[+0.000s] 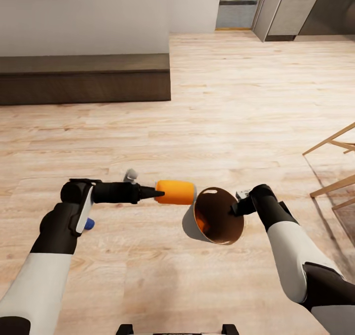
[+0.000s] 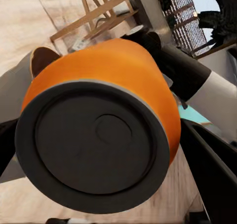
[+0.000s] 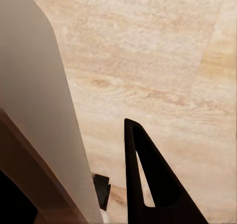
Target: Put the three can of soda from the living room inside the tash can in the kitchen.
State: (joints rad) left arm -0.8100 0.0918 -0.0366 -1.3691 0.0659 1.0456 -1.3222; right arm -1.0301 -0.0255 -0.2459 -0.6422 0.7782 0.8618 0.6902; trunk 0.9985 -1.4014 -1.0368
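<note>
Nearest us, our right claw (image 1: 237, 207) is clamped on the rim of the trash can (image 1: 217, 216), one finger (image 3: 153, 184) outside the pale wall; the bin is held roughly upright above the wooden floor (image 1: 222, 108), its brown mouth facing us. Our left claw (image 1: 159, 193) is closed on the orange soda can (image 1: 175, 192), held level with its far end just beside the bin's rim. In the left wrist view the can's dark end (image 2: 94, 150) faces the camera. A blue can (image 1: 89, 223) peeks from behind our left arm. Farther off, a low dark bench (image 1: 84, 78) lines the wall, and grey kitchen cabinets (image 1: 296, 9) stand beyond.
</note>
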